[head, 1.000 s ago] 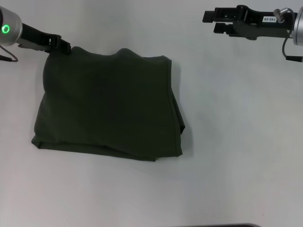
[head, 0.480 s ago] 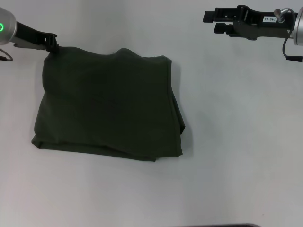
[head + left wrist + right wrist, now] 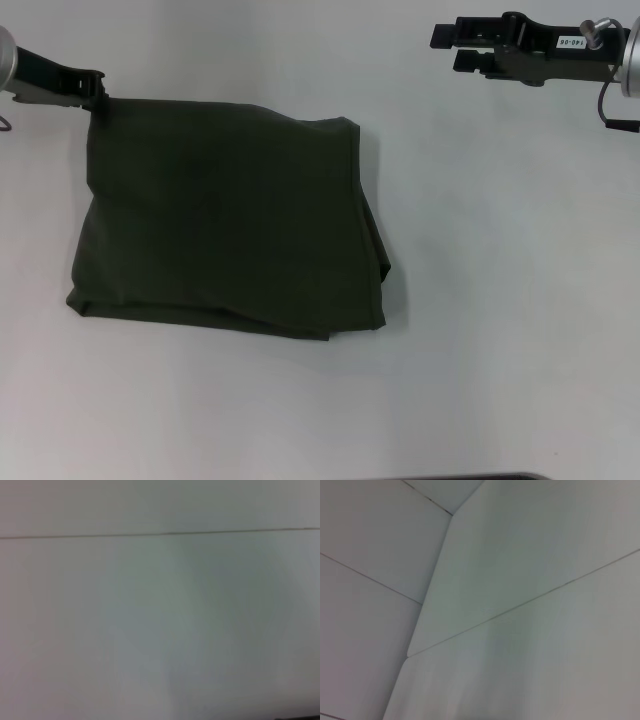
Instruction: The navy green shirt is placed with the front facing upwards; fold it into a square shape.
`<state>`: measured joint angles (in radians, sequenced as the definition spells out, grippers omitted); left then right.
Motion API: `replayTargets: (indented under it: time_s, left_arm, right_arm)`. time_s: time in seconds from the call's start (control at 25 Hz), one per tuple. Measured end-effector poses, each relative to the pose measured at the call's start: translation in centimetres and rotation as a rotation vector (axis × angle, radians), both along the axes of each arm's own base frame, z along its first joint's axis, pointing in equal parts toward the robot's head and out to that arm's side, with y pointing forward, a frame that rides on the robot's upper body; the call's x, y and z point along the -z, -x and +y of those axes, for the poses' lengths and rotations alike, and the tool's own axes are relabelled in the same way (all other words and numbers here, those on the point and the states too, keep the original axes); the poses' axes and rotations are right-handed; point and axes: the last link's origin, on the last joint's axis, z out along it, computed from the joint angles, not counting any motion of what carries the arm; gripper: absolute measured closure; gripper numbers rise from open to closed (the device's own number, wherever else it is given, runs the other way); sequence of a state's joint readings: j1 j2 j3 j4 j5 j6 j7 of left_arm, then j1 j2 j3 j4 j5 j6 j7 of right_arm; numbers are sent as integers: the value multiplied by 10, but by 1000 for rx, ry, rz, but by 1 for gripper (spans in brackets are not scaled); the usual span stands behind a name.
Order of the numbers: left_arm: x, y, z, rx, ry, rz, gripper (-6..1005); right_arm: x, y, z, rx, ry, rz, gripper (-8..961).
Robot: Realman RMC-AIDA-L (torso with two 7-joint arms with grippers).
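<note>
The navy green shirt (image 3: 225,220) lies folded into a rough rectangle on the white table, plain green side up, in the head view. Its lettering and neck label are hidden. My left gripper (image 3: 97,88) is at the shirt's far left corner, shut on that corner and holding it taut. My right gripper (image 3: 443,47) hovers at the far right, well away from the shirt, open with nothing between its fingers. Neither wrist view shows the shirt or any fingers, only pale surfaces.
The white table (image 3: 500,300) stretches bare to the right of the shirt and in front of it. A dark strip (image 3: 470,477) shows at the near edge.
My left gripper has moved left with the shirt's far corner, pulling the far edge straighter and flattening its bump. The right arm has stayed put.
</note>
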<state>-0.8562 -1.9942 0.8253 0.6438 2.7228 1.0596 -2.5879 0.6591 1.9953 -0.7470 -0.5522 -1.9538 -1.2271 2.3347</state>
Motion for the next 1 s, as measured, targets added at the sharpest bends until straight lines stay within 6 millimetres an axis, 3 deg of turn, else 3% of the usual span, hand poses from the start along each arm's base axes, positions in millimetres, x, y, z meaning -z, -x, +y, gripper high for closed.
replayTargets:
  time_s: [0.88, 1.0]
  left_arm:
    - [-3, 8, -4, -9, -7, 25, 948]
    - [-7, 11, -5, -11, -25, 25, 881]
  right_arm:
    - [-1, 1, 2, 9, -5, 13, 297]
    - [-2, 1, 2, 11, -5, 14, 297]
